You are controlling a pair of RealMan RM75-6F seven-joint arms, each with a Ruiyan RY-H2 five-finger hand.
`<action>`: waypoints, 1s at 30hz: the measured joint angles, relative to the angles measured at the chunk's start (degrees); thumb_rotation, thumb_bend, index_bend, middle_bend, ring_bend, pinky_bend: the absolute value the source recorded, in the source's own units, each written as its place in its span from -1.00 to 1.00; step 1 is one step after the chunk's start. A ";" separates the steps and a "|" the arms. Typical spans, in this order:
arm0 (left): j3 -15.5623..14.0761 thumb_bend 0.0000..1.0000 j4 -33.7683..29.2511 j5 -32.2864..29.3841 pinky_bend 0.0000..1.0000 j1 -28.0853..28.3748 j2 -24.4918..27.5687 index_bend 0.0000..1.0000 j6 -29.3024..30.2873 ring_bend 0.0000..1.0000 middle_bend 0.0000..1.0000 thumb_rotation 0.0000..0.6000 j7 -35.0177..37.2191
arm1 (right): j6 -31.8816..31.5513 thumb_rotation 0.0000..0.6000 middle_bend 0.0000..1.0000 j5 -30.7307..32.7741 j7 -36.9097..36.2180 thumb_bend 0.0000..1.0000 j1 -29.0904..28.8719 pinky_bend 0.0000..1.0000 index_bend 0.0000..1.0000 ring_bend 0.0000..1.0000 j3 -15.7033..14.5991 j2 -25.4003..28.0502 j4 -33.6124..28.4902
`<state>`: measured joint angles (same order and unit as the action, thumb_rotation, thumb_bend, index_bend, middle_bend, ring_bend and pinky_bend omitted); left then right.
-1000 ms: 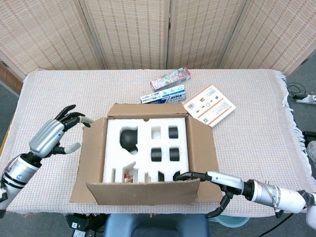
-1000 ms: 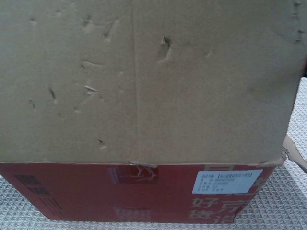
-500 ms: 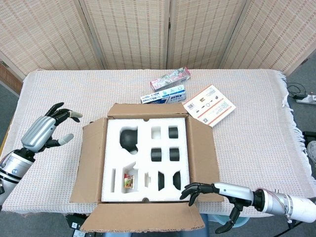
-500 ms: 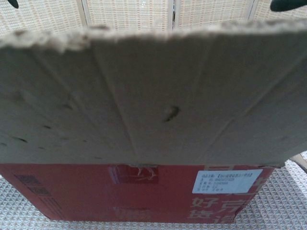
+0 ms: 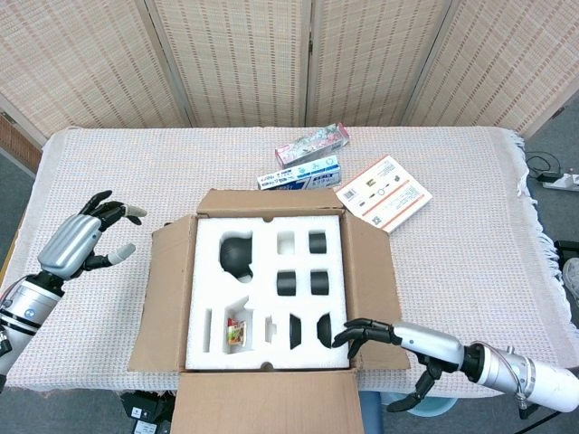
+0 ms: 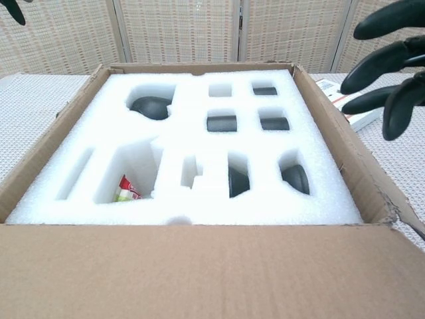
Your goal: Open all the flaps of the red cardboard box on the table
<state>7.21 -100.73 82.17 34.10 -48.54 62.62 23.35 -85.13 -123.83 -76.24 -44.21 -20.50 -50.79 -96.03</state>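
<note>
The cardboard box (image 5: 268,280) sits mid-table with its brown flaps spread and white foam (image 5: 268,298) exposed. Its near flap (image 5: 264,409) lies folded outward over the table's front edge, filling the bottom of the chest view (image 6: 199,272). The left flap (image 5: 161,298), right flap (image 5: 373,280) and short far flap (image 5: 268,201) all stand away from the opening. My left hand (image 5: 80,242) hovers open, clear of the left flap. My right hand (image 5: 391,338) is open at the box's near right corner, its dark fingers (image 6: 388,60) spread above the right flap.
Behind the box lie a blue-and-white carton (image 5: 299,174), a colourful carton (image 5: 313,142) and a flat white-and-orange box (image 5: 384,193). The foam (image 6: 199,153) holds dark parts in several cut-outs. A woven screen (image 5: 289,54) stands behind the table.
The near flap swung from upright down and outward toward me, uncovering the foam in the chest view. My right hand stayed at the box's near right corner. My left hand pulled away leftward from the left flap.
</note>
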 measured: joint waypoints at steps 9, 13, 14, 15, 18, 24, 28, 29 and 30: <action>-0.57 -0.62 3.69 -5.98 -1.00 -3.51 -2.47 -0.47 0.77 -0.59 -0.30 -0.79 -5.81 | 2.88 1.00 -0.64 12.38 31.89 -0.60 7.30 -0.92 -0.82 -0.47 3.61 2.13 -3.29; -0.69 -0.62 4.77 -7.85 -1.00 -6.09 -3.16 -0.47 3.12 -0.59 -0.31 -0.74 -7.71 | 3.18 1.00 -0.64 21.73 47.23 -0.60 12.88 -0.92 -0.82 -0.48 6.46 1.84 -3.72; -0.73 -0.62 4.90 -8.04 -1.00 -6.48 -3.21 -0.47 3.49 -0.59 -0.31 -0.72 -8.18 | 3.19 1.00 -0.64 23.84 49.71 -0.60 14.31 -0.92 -0.82 -0.48 7.11 1.69 -3.65; -0.78 -0.62 5.01 -8.23 -1.00 -6.90 -3.25 -0.48 3.93 -0.59 -0.31 -0.71 -8.73 | 3.14 1.00 -0.64 25.79 51.89 -0.60 15.80 -0.92 -0.82 -0.49 7.76 1.50 -3.50; -0.94 -0.62 5.24 -8.84 -1.00 -8.56 -3.52 -0.48 5.77 -0.59 -0.32 -0.55 -10.72 | 2.42 1.00 -0.64 30.40 57.62 -0.60 19.98 -0.92 -0.82 -0.50 9.73 0.45 -2.37; -1.44 -0.62 6.54 -10.31 -1.00 -11.68 -4.94 -0.49 8.18 -0.60 -0.34 -0.42 -13.42 | 0.03 1.00 -0.64 35.80 64.75 -0.60 26.09 -0.92 -0.82 -0.51 12.46 -3.11 1.44; -1.96 -0.62 6.20 -10.41 -1.00 -13.86 -5.69 -0.50 10.26 -0.60 -0.34 -0.43 -14.18 | -1.24 1.00 -0.64 37.29 65.17 -0.60 29.27 -0.92 -0.82 -0.51 13.32 -4.64 3.42; -2.19 -0.62 5.98 -10.22 -1.00 -14.44 -5.91 -0.50 10.77 -0.60 -0.34 -0.42 -14.32 | -1.49 1.00 -0.64 37.47 65.18 -0.60 29.86 -0.92 -0.82 -0.51 13.44 -4.90 3.84; -2.48 -0.61 5.72 -9.96 -1.00 -15.04 -6.15 -0.50 11.30 -0.60 -0.34 -0.43 -14.52 | -1.78 1.00 -0.64 37.64 65.20 -0.60 30.45 -0.92 -0.82 -0.51 13.58 -5.18 4.31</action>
<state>4.73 -95.01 72.22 19.06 -54.70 73.92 8.83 -86.90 -86.19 -11.04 -13.75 -6.92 -55.98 -91.72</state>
